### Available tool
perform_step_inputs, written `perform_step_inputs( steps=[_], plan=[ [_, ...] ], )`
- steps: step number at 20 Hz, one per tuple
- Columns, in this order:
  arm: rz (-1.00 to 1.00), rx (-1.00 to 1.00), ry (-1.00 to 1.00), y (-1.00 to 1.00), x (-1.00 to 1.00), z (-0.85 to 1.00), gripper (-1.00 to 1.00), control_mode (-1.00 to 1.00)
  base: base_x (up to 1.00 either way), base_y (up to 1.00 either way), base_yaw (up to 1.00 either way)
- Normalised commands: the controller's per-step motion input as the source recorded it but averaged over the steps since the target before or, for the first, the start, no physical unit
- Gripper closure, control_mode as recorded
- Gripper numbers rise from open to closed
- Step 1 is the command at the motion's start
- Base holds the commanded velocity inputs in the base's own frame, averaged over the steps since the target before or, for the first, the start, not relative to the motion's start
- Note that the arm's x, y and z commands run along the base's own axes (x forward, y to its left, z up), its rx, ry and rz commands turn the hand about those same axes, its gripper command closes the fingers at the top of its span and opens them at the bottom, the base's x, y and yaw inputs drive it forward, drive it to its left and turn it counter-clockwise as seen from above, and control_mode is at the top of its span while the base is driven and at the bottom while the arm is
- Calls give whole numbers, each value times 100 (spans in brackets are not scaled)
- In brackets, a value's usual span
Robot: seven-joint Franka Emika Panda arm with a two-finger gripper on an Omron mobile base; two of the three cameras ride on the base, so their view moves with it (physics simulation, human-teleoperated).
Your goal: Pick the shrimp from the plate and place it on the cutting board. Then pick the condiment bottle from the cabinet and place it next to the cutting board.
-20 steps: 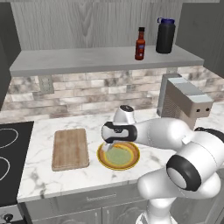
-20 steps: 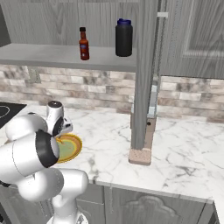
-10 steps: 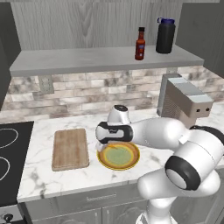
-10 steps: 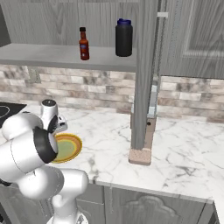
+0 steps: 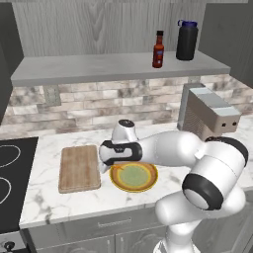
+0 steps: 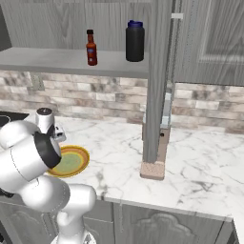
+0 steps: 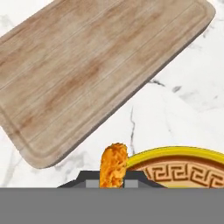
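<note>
My gripper point(image 7: 112, 178) is shut on the orange shrimp point(image 7: 113, 162), which stands up between the finger tips in the hand view. It hangs over the bare marble between the yellow-rimmed plate point(image 7: 175, 154) and the wooden cutting board point(image 7: 96, 70). From the left base view the gripper point(image 5: 103, 166) hovers at the board's point(image 5: 79, 168) right edge, just left of the plate point(image 5: 146, 184). The dark red condiment bottle point(image 5: 158, 49) stands upright on the grey cabinet shelf point(image 5: 89, 68), also seen as the bottle point(image 6: 91, 47) in the right base view.
A large black bottle with a blue lid point(image 5: 187, 40) stands right of the condiment bottle. A coffee machine sits at the counter's right, a black stovetop point(image 5: 10, 173) at its left. A tall grey cabinet post point(image 6: 157, 86) hangs down from above.
The hand has swung left from above the plate's centre to the gap beside the cutting board, carrying the shrimp. The plate now lies uncovered.
</note>
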Motion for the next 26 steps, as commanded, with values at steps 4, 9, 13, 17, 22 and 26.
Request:
perform_step_inputs(
  steps=[4,9,13,17,22,26],
  plan=[
    [0,0,0,34,0,2,100,-100,0,0,0],
    [0,0,0,33,0,4,100,-100,0,0,0],
    [0,0,0,32,0,4,100,-100,0,0,0],
    [0,0,0,30,0,0,100,-100,0,0,0],
    [0,0,0,27,3,0,100,-100,0,0,0],
    [-1,0,-1,16,19,0,100,-100,0,0,0]
  ],
)
